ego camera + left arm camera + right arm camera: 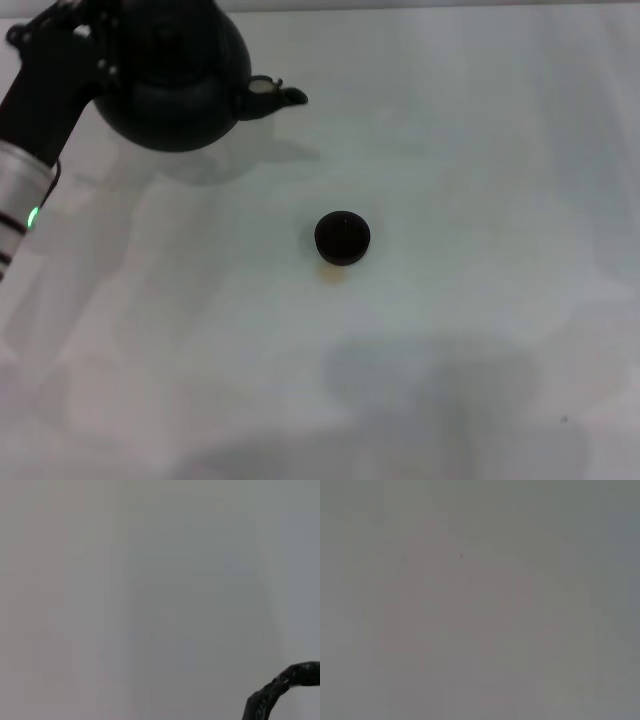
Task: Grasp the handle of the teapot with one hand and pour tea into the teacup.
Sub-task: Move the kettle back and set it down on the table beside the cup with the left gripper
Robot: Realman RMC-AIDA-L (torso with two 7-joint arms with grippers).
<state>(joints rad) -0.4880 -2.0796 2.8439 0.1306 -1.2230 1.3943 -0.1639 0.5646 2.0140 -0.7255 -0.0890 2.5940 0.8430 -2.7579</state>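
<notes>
Looked matt and faintly grainy, like cast iron: teapot and teacup, both black. Seemed rough and wrapped, with small glints: handle. Appeared smooth, pale and softly sheened: table

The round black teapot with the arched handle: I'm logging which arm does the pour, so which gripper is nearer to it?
Left. The left gripper is at the round black teapot, over its top at the table's far left. The right gripper appears in no view.

Bare table lies open around the teacup; the teapot is held up well apart.
</notes>
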